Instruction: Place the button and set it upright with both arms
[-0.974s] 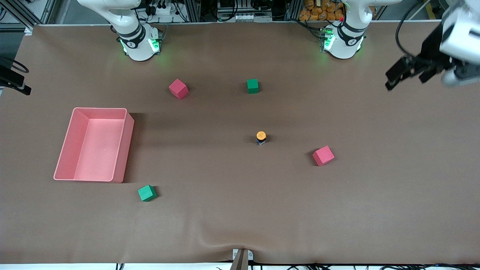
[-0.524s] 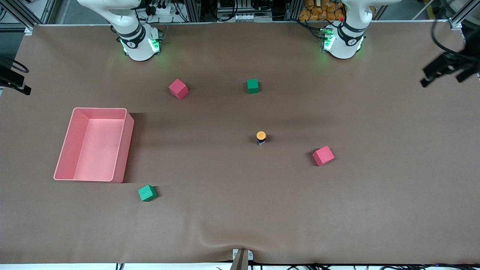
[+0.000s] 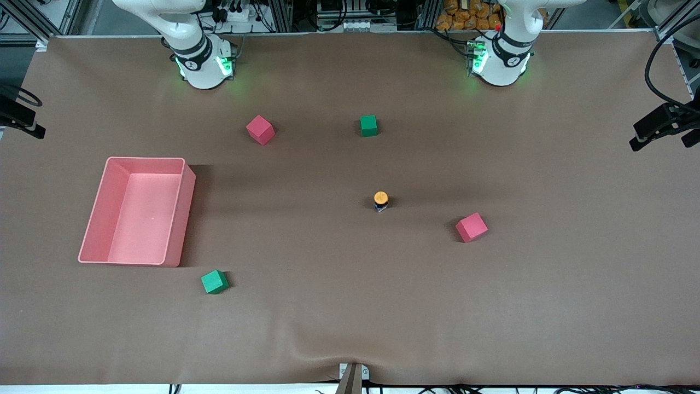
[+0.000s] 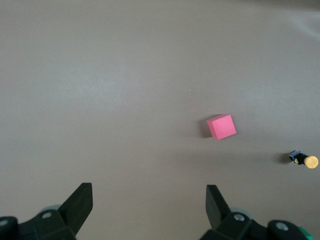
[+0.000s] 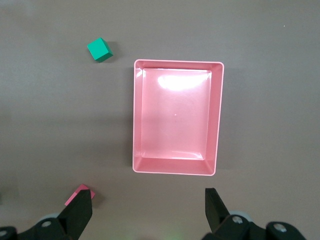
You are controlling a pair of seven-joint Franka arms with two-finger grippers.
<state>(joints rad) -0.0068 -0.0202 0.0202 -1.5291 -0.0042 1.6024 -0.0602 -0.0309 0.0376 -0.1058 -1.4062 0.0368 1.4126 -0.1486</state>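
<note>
Tabletop point(image 3: 547, 306): brown matte sheet, smooth, with a slight wrinkle at the edge nearest your front camera.

Button point(image 3: 381, 200): small cylinder, round orange cap on a short black body. It stands cap-up near the middle of the tabletop. In the left wrist view you see it from the side, orange cap at one end, bluish tip at the other.

Cubes, all foam-like with matte faces and sharp edges. One pink cube point(image 3: 471, 227) sits near the button, toward the left arm's end and a little nearer the front camera. A second pink cube point(image 3: 260, 129) and a green cube point(image 3: 368, 125) lie farther from the camera, closer to the arm bases. Another green cube point(image 3: 214, 282) lies nearer the camera, just beside the bin's corner.

Bin point(image 3: 186, 219): pink plastic, rectangular, rounded corners, glossy floor catching a light glare in the right wrist view. It holds nothing. It sits toward the right arm's end.

Left gripper point(image 4: 149, 205): black fingers spread wide, nothing between them, touching nothing. It hangs over the left arm's end of the tabletop, at the edge of your front view, well apart from the button.

Right gripper point(image 5: 149, 207): fingers spread wide, holding nothing, hanging over the bin. The front view shows it too, at the edge.

No readable writing or labels on any item you can see.
</note>
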